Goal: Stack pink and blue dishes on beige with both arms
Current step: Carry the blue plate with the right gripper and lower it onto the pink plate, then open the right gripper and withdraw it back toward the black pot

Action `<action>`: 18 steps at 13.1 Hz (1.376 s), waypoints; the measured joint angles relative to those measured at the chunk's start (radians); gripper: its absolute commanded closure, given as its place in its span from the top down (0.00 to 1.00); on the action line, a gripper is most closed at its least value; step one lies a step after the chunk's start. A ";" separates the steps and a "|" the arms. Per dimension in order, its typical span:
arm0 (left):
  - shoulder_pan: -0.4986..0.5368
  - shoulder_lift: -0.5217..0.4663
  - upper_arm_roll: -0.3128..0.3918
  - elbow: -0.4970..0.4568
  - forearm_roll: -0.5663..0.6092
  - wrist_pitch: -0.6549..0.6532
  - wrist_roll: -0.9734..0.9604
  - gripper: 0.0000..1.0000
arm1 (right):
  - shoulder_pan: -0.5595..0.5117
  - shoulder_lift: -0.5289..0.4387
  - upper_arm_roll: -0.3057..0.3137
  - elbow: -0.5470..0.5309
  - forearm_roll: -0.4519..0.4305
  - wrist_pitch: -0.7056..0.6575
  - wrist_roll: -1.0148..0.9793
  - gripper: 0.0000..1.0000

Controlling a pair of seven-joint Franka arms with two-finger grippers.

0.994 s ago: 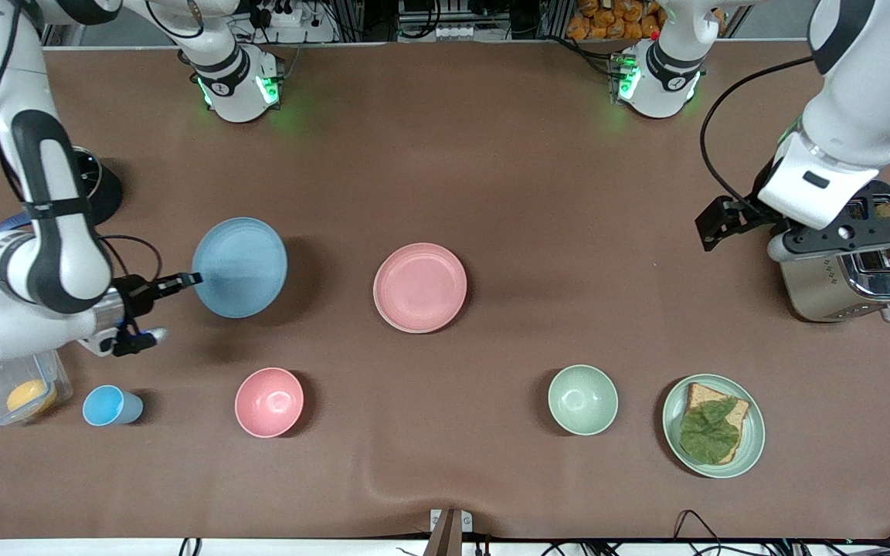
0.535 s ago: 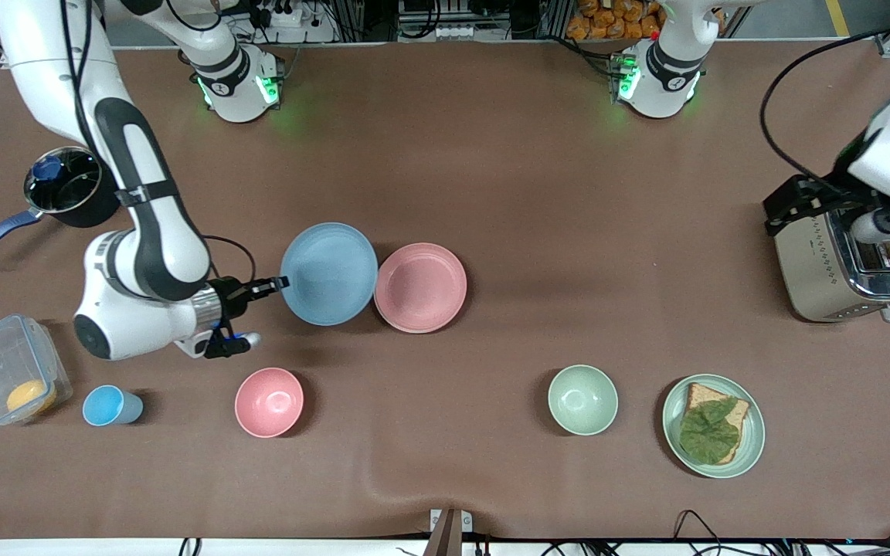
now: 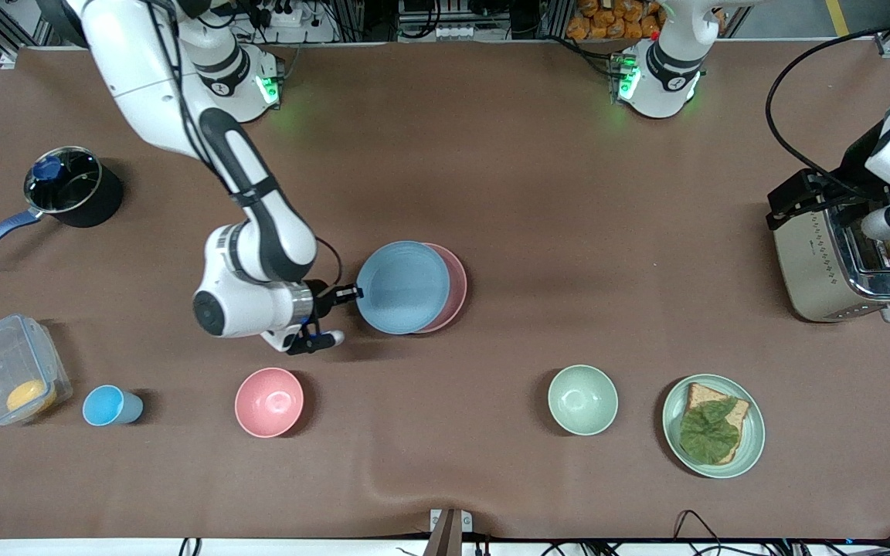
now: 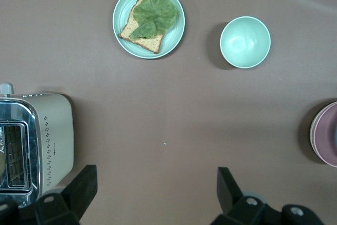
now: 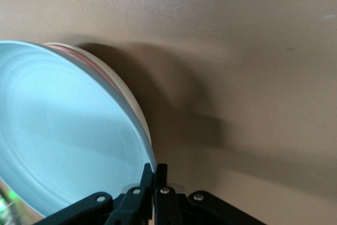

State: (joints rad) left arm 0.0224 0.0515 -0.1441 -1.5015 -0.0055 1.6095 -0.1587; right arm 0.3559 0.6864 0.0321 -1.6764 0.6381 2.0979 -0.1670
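My right gripper (image 3: 354, 293) (image 5: 154, 175) is shut on the rim of the light blue plate (image 3: 402, 287) (image 5: 68, 130). It holds that plate over the pale pink plate (image 3: 456, 289) (image 5: 102, 69) in the table's middle, shifted a little toward the right arm's end. Whether the two touch I cannot tell. In the right wrist view a cream-beige rim (image 5: 134, 110) shows under the pink one; the front view hides it. My left gripper (image 4: 156, 183) (image 3: 889, 228) hangs open and holds nothing, over the toaster's edge. The pink plate (image 4: 326, 135) also shows in the left wrist view.
A toaster (image 3: 847, 262) (image 4: 31, 140) stands at the left arm's end. Nearer the camera are a green bowl (image 3: 582, 399), a green plate with bread and a leaf (image 3: 713, 425), a pink bowl (image 3: 269, 401), a blue cup (image 3: 109, 405) and a clear box (image 3: 8, 378). A black pot (image 3: 70, 185) sits at the right arm's end.
My right arm has carried the blue plate from the right arm's end to over the pink plate. The left arm has shifted outward over the toaster.
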 measured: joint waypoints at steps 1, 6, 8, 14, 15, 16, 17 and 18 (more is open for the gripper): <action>0.000 0.000 0.001 0.000 -0.001 -0.008 0.000 1.00 | 0.018 0.003 0.000 -0.009 0.023 0.019 0.000 0.00; -0.001 -0.007 0.004 0.001 -0.001 -0.037 0.000 1.00 | 0.047 0.004 -0.002 -0.018 0.053 0.063 0.000 0.64; -0.001 -0.011 0.007 0.001 -0.001 -0.046 0.000 1.00 | 0.045 0.003 -0.007 -0.015 0.061 0.064 0.000 0.81; -0.013 -0.012 0.019 0.001 -0.001 -0.053 0.000 1.00 | -0.003 -0.094 -0.066 0.028 0.044 0.061 0.020 1.00; -0.013 -0.012 0.021 0.001 -0.001 -0.053 0.000 1.00 | -0.008 -0.127 -0.083 0.036 -0.001 0.053 0.020 1.00; -0.012 -0.012 0.023 0.001 -0.001 -0.053 0.000 1.00 | -0.012 -0.160 -0.093 0.040 -0.069 0.044 0.021 1.00; -0.012 -0.012 0.024 0.001 -0.001 -0.053 0.000 1.00 | -0.013 -0.190 -0.099 0.045 -0.133 0.032 0.024 1.00; -0.013 -0.012 0.023 0.001 -0.002 -0.054 0.000 1.00 | -0.013 -0.217 -0.109 0.054 -0.179 0.005 0.029 1.00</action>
State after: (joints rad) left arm 0.0098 0.0392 -0.1211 -1.5001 -0.0079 1.5559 -0.1587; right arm 0.3426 0.4697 -0.0766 -1.6221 0.4593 2.1024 -0.1383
